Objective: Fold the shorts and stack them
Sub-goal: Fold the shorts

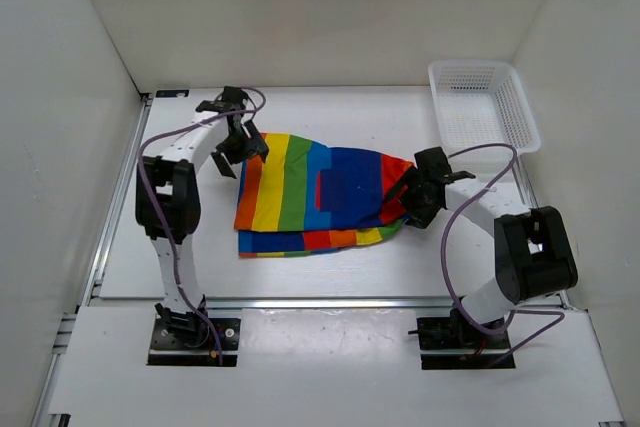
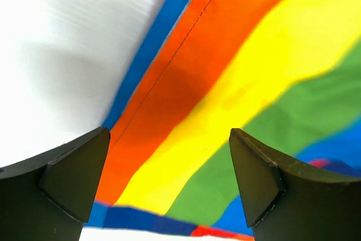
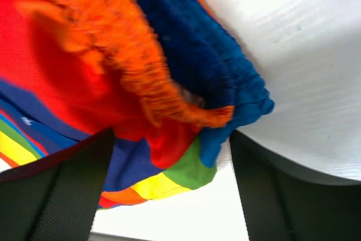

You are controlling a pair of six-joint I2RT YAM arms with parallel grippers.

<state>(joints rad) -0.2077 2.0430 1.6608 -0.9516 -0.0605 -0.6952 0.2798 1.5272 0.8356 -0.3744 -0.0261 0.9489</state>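
Note:
The rainbow-striped shorts (image 1: 320, 195) lie folded on the white table, waistband to the right, with a blue patch pocket (image 1: 345, 189) on top. My left gripper (image 1: 240, 145) is open just above the shorts' far-left leg hem; its wrist view shows orange, yellow and green stripes (image 2: 225, 83) between the spread fingers (image 2: 73, 173). My right gripper (image 1: 418, 195) is open at the waistband end, with the gathered orange and blue waistband (image 3: 186, 83) bunched between its fingers (image 3: 67, 190). Neither grips cloth.
A white mesh basket (image 1: 484, 104) stands at the back right of the table. White enclosure walls rise on the left, back and right. Bare table lies in front of the shorts and to their left.

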